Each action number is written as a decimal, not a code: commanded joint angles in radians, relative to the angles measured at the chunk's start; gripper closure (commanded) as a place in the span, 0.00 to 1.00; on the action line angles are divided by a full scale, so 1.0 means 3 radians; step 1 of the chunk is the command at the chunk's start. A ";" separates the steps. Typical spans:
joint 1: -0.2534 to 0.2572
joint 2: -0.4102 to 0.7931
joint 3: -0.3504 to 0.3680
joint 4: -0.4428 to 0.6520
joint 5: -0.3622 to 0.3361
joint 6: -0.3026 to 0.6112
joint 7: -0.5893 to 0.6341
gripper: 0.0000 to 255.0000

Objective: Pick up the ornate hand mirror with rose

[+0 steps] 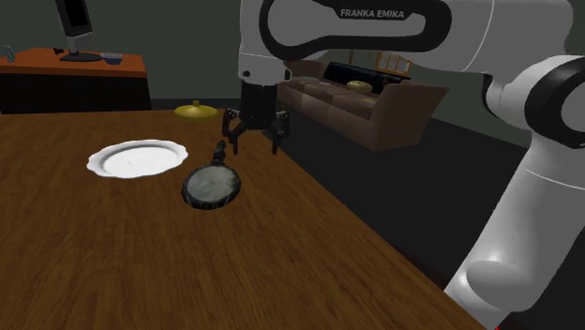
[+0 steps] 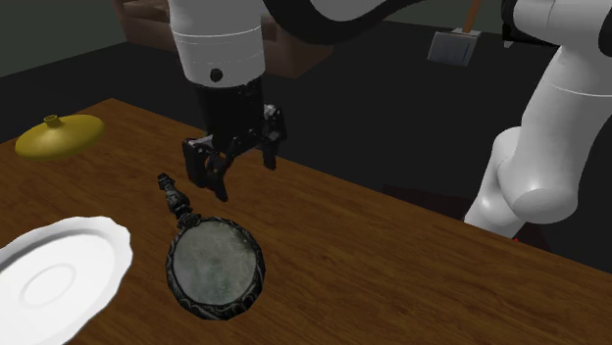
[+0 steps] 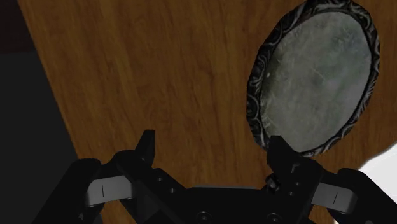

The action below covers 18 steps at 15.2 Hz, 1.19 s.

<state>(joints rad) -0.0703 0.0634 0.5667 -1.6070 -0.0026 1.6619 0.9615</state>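
The gripper (image 1: 254,141) hangs over the wooden table (image 1: 112,253), pointing straight down. Its jaws stand wide apart with nothing between them but bare table top. The fingers (image 3: 146,147) grip nothing and touch nothing.

The hand mirror (image 1: 212,184) lies flat on the table, glass side up, with a dark, ornate round frame. Its thin dark handle (image 2: 177,201) points toward the far side of the table. In the shoulder view the gripper is just to the right of that handle and a little farther back than the round glass. In the wrist view one fingertip stands close by the frame's rim (image 3: 257,121), while the glass itself lies outside the jaws.

A white plate (image 1: 138,159) with a scalloped edge sits near the mirror on the shoulder view's left, apart from it. A yellow dish (image 1: 196,112) rests at the table's far edge. Beyond the table, a brown sofa (image 1: 375,108) stands to the shoulder view's right and an orange desk (image 1: 75,64) to its far left.
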 commanded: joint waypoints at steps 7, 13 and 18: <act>0.0728 0.1613 -0.0077 0.2139 -0.0825 -0.0730 0.0957 0.00; 0.0600 0.1467 -0.0072 0.1622 -0.0754 -0.0361 0.0963 0.00; 0.0567 0.1432 -0.0068 0.1496 -0.0738 -0.0271 0.0963 1.00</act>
<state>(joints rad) 0.1005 0.4938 0.5461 -1.1559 -0.2243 1.5791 1.2505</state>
